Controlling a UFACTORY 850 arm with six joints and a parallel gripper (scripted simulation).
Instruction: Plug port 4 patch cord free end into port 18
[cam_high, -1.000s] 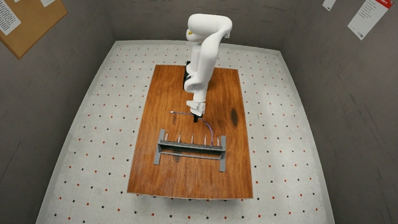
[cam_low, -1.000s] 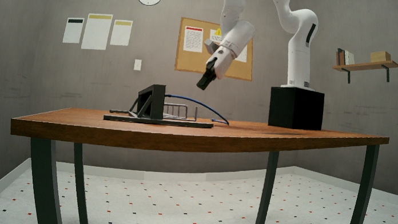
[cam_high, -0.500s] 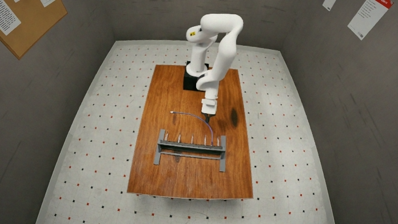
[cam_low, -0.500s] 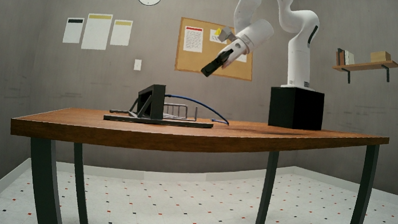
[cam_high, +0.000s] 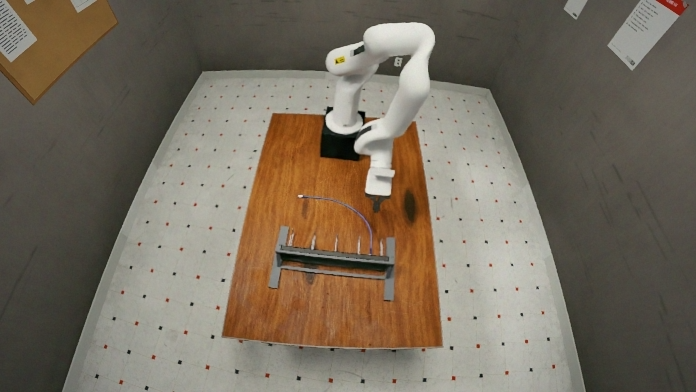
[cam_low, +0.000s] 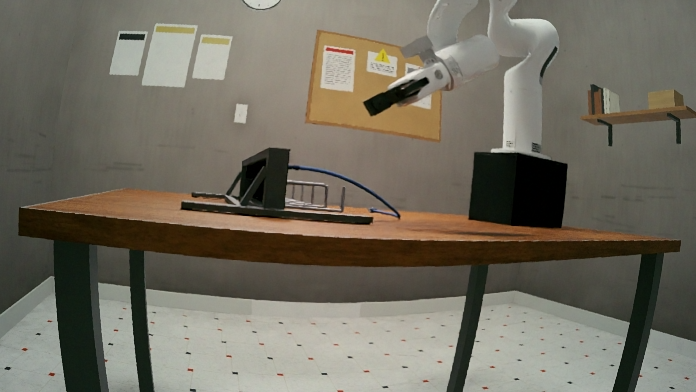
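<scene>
Grey walls, cork board point(cam_low: 360, 117), wall shelf point(cam_low: 637, 116), white speckled tile floor point(cam_high: 500, 210), wooden table point(cam_high: 330, 320) on dark legs

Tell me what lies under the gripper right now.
Only bare wooden table shows beneath the shut, empty gripper, which hangs high above it. The patch cord curves just beside that spot. Nothing there is covered.

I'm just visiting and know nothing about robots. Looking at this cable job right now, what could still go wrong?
The pincer is shut on nothing, high above the table, while the cord's free plug lies far off to the side, so it may go on missing the plug. The rack stands loose on the table; a hard push into a port might tilt it. The cord arcs close beneath the arm and could snag.
</scene>
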